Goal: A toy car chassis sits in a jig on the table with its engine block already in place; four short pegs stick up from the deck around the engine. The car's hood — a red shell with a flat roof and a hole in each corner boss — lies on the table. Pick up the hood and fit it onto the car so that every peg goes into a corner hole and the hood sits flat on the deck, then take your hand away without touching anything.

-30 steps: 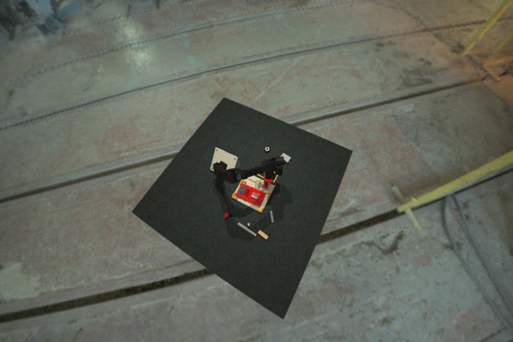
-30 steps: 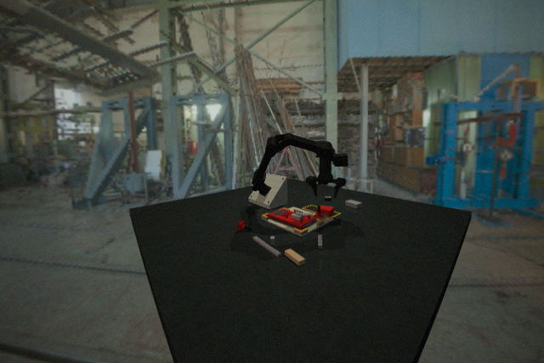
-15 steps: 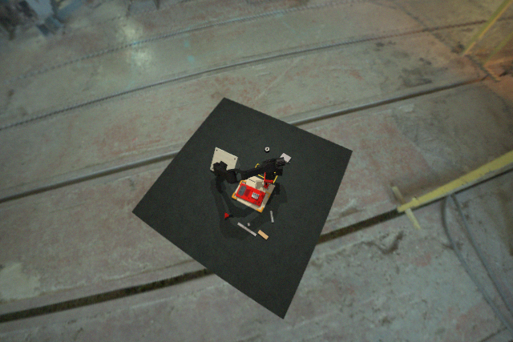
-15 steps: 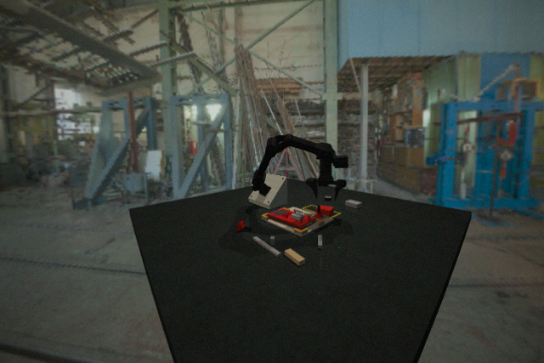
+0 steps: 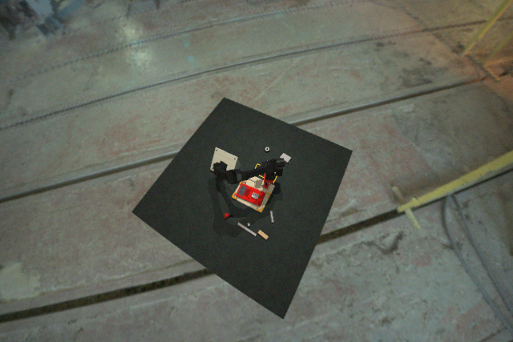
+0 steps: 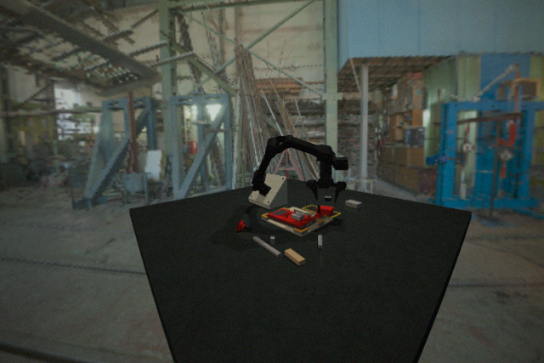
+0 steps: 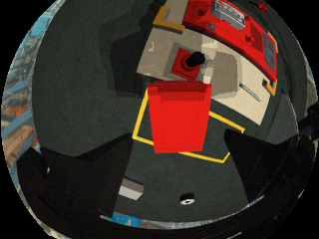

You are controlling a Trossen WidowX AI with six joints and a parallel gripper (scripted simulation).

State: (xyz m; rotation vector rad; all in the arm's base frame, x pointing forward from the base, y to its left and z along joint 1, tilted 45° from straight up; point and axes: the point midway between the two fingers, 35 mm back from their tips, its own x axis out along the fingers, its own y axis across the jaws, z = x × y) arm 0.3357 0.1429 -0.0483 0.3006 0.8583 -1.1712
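Barely started: my tool (image 7: 174, 159) hangs wide open and empty right over the hood (image 7: 178, 116), mid-frame in the wrist view on the counter (image 6: 307, 306) beside the chassis (image 7: 229, 20). Grab and fitting all left.

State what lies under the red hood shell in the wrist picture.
The red hood shell rests on dark table inside a yellow outline; the surface beneath it is covered. The open hand hovers above.

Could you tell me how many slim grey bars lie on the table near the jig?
2: a long grey bar beside the tan wooden block, and a short grey bar right of it. Others may be hidden.
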